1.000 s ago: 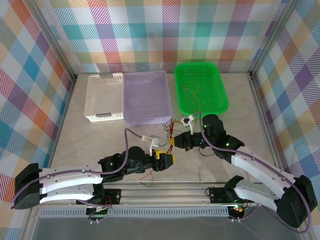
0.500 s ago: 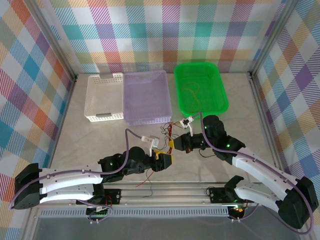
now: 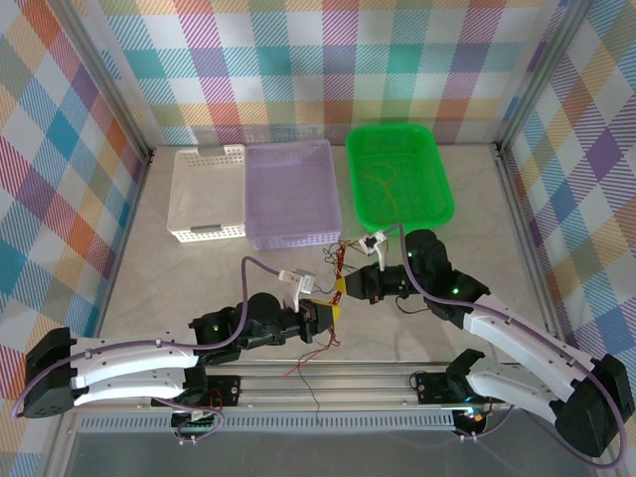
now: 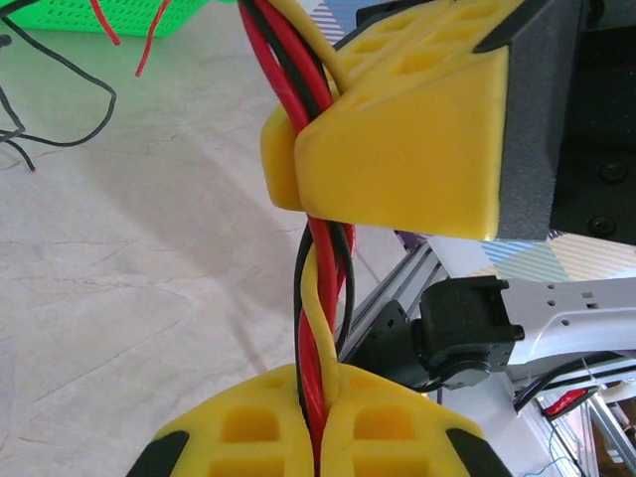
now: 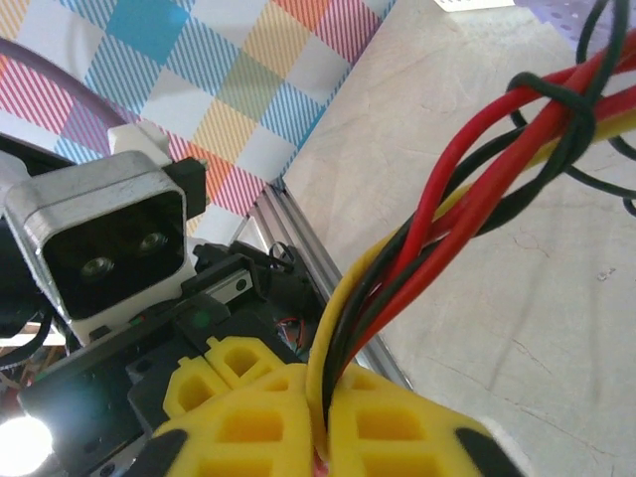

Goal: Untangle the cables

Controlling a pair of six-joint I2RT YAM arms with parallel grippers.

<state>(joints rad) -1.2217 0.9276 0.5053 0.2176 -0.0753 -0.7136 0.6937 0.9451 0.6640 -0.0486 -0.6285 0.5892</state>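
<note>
Two grippers meet well above the near middle of the desk [image 3: 199,268], both clamped on the same twisted bunch of cables [image 4: 320,288]. The left gripper [image 3: 332,311] has its yellow fingers pressed together on the red, black and orange-yellow strands, which come straight out of the seam between its pads. Just beyond it, close enough that only a short braided stretch of wire shows between them, the right gripper [image 3: 345,289] pinches the same bunch, the strands running into the narrow slot between its own yellow fingers. Past the right gripper the cables fan out into loose ends: thin red and black tips spread over the desk on its far side, and a knot of black wire wraps the red ones a little beyond its fingertips. One loose red strand trails from the left gripper toward the arm bases. Well beyond both grippers stand a white basket [image 3: 209,194], a lilac basket [image 3: 291,194] and a green tray [image 3: 429,169], side by side.
</note>
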